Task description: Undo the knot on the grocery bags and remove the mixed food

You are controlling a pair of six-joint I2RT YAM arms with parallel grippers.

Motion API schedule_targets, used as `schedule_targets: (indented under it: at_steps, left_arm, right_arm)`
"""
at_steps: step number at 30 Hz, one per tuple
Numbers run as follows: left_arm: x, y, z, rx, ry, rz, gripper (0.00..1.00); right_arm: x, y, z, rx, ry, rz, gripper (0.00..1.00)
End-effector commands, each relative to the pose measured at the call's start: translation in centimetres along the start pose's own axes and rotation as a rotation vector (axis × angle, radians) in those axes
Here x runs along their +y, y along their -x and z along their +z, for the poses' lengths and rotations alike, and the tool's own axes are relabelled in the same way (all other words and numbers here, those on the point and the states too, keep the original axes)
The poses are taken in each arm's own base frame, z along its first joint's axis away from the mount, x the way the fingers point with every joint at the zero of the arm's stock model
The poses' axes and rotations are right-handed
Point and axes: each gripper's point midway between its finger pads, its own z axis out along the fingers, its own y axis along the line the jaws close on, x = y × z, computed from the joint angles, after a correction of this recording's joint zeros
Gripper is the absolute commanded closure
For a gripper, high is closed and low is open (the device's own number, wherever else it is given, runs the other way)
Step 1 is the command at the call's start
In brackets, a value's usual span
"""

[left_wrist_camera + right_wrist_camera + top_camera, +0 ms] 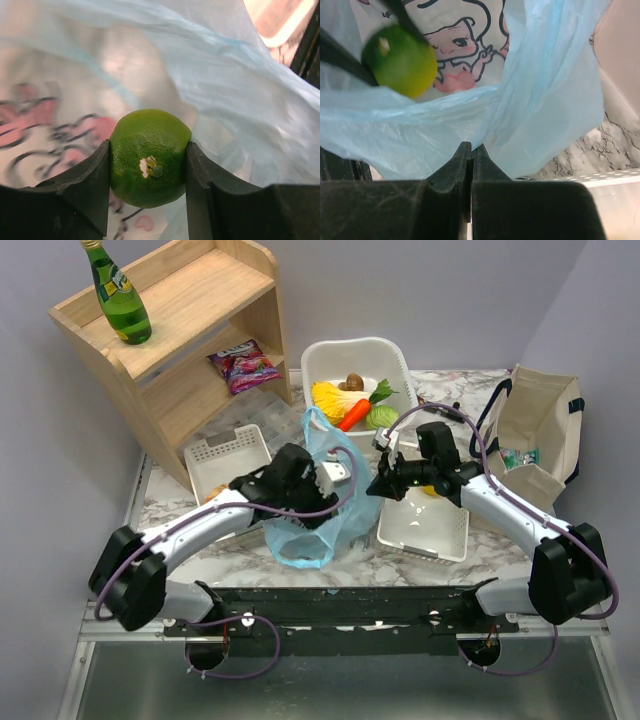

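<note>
The light-blue bag [300,532] lies open at the table's middle; no knot shows. My left gripper [318,492] reaches into it and is shut on a round green fruit [150,157], both fingers pressed to its sides. The fruit also shows in the right wrist view [400,60], inside the bag [545,90]. My right gripper [381,483] is shut on the bag's right rim and holds it up [471,148]. A white basket [322,357] behind holds a yellow-white cabbage [330,400], a carrot [355,413], a mushroom [354,381] and a green cabbage [381,417].
A wooden shelf [185,335] at the back left carries a green bottle [120,295] and a purple packet [243,365]. White trays [425,530] lie at the left [225,460] and under my right arm. A beige tote [535,435] stands at the right.
</note>
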Motion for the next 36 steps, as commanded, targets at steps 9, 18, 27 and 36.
schedule_targets:
  at_steps: [9,18,27,36]
  left_arm:
    - [4.2,6.0,-11.1,-0.334,0.259,0.034,1.0]
    - [10.3,8.8,-16.7,-0.43,0.667,0.026,1.0]
    - [13.3,6.8,-20.9,-0.372,0.864,0.031,1.0]
    - [9.5,7.1,-21.2,-0.494,0.568,0.054,0.96]
  right_arm:
    - [-0.3,0.4,0.0,-0.006,0.006,-0.052,0.99]
    - [-0.2,-0.8,-0.3,0.04,0.001,-0.078,0.99]
    - [-1.1,-1.3,-1.0,0.074,-0.032,-0.108,0.99]
    - [-1.5,-1.6,-1.1,0.073,-0.018,-0.117,0.99]
